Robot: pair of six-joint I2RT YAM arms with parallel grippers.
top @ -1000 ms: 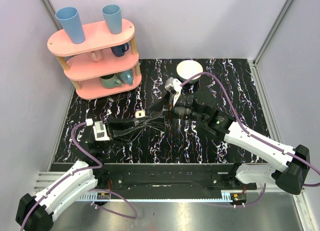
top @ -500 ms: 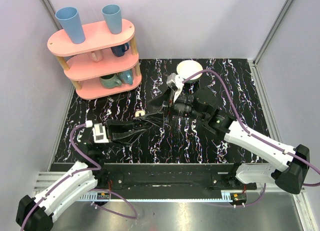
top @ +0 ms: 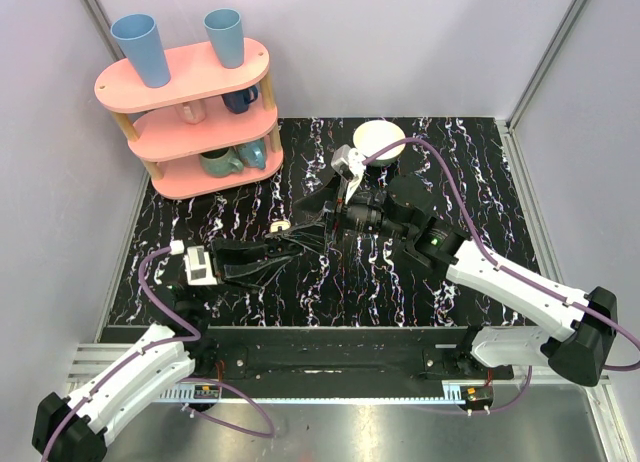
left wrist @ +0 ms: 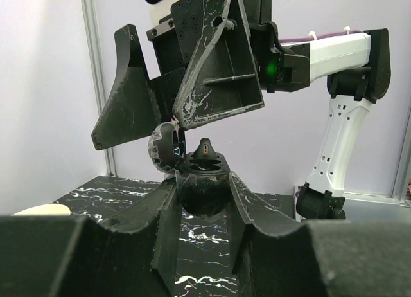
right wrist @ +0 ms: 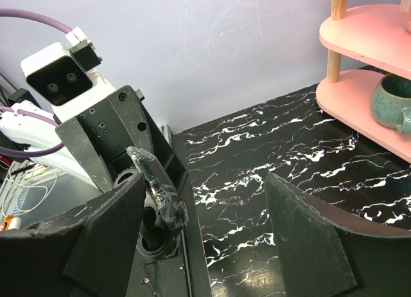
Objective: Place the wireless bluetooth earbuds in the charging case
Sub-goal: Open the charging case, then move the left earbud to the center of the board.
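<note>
While the charging case (left wrist: 202, 191) is gripped firmly between the left arm's fingers (left wrist: 162, 223), apparently held a little off the table (top: 350, 292) with its lid (left wrist: 164, 146) swung open toward the left of the left wrist view, the task is judged to be well under way but not finished. Just above the middle of that view a small dark piece with a red light is seen standing in the case's well. It is taken to be an earbud (left wrist: 205, 148), set in place or very nearly so, though it cannot be told whether it is pushed fully home. The second earbud is not clearly found in any view. A pale sliver is seen where one of the right arm's fingers (right wrist: 308, 239) meets the top of the open lid, but it cannot be told whether this is the other earbud or only the lid's rim. The right arm's fingers are spread wide, with nothing seen between them in the right wrist view. They hang just above the case, one tip touching or almost touching the lid. From this it is judged that a piece has been let go at the case and that no grip is now needed from that arm. What is left, as far as can be shown, is for the second earbud to be located and seated, and for both to be confirmed as resting fully in their wells.
</note>
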